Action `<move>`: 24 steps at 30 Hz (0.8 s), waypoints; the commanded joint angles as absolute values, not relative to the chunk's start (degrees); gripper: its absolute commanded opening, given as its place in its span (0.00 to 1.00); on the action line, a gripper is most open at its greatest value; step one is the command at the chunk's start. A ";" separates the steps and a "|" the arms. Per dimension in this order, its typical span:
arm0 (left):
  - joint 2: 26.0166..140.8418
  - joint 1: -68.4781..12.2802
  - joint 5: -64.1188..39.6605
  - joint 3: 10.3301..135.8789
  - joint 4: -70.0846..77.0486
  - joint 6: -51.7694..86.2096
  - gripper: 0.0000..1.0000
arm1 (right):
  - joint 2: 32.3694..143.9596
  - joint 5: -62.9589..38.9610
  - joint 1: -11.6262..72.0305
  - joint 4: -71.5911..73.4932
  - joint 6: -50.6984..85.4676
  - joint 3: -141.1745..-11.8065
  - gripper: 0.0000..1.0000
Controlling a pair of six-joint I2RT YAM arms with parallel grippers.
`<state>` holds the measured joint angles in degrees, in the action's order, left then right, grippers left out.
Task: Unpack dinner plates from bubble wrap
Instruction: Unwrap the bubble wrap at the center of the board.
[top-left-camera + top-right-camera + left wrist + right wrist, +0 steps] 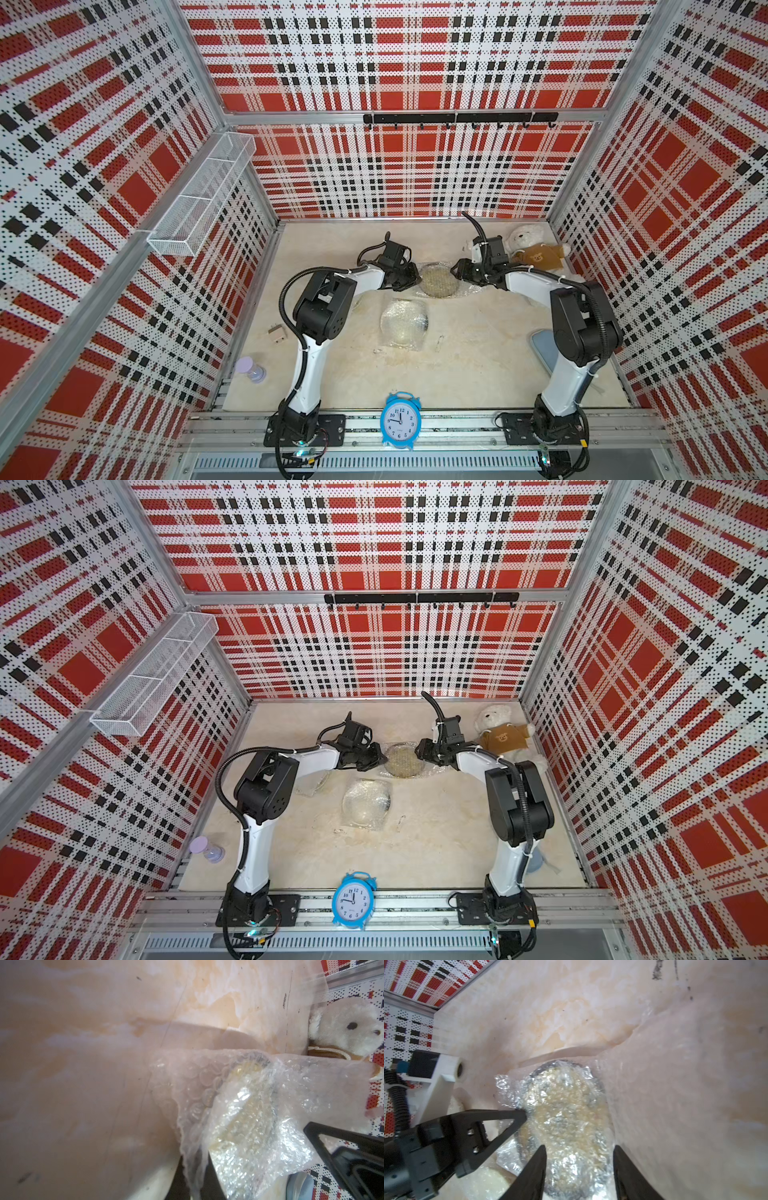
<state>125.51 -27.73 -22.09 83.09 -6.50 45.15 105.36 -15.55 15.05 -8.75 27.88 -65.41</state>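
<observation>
Left gripper [412,274]: jaws together, pinching an edge of the bubble wrap [251,1126], which drapes off its tips. So thin a pinch could tear the film, or slip free under a sharp pull.
Right gripper [579,1148]: jaws apart, straddling the opposite side of the same bundle. Whether its fingers [533,1169] touch the bundle I cannot tell.
Yellow plate [438,282]: directly between the two grippers, lying on the table [469,357] and wrapped all over, its black rim showing through the film.
Pull risk: if only film is held, the plate may drag, tip or drop out rather than come free cleanly.
Closing risk: the right jaws may catch rim and wrap together, locking the plate in.
Cream plate [404,325]: wrapped, nearer the arm bases than both grippers, apart from them.
Teddy bear [528,246]: close to the right of the right gripper, where a rightward pull could knock it.
</observation>
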 commanded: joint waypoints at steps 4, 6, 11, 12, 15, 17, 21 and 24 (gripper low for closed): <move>124.99 -27.86 -21.71 85.08 -7.56 45.70 0.00 | 105.63 -16.02 12.63 -3.52 28.50 -61.28 0.54; 125.17 -27.85 -21.86 85.15 -7.55 45.63 0.00 | 105.82 -16.09 12.07 -2.51 28.47 -60.31 0.54; 125.76 -27.95 -23.25 85.59 -7.03 44.74 0.00 | 105.64 -15.21 11.62 -0.60 27.73 -58.23 0.54; 125.93 -27.94 -23.52 85.69 -7.01 44.65 0.00 | 105.56 -15.18 11.47 -0.04 27.83 -57.72 0.54; 126.25 -27.95 -23.95 85.86 -7.03 44.06 0.00 | 105.26 -15.38 10.99 1.05 27.71 -56.76 0.54; 126.69 -27.93 -24.36 86.17 -7.03 43.73 0.00 | 105.06 -15.36 10.90 1.14 27.47 -56.56 0.54; 127.23 -28.02 -25.75 86.96 -6.68 42.64 0.00 | 103.44 -15.73 10.81 0.50 27.01 -56.76 0.54; 127.03 -28.04 -26.01 87.19 -6.59 42.32 0.00 | 101.16 -15.82 10.81 -1.14 26.87 -57.38 0.54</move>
<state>126.50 -27.75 -24.36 85.36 -7.03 43.40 104.60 -15.59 11.09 -2.07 27.86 -56.88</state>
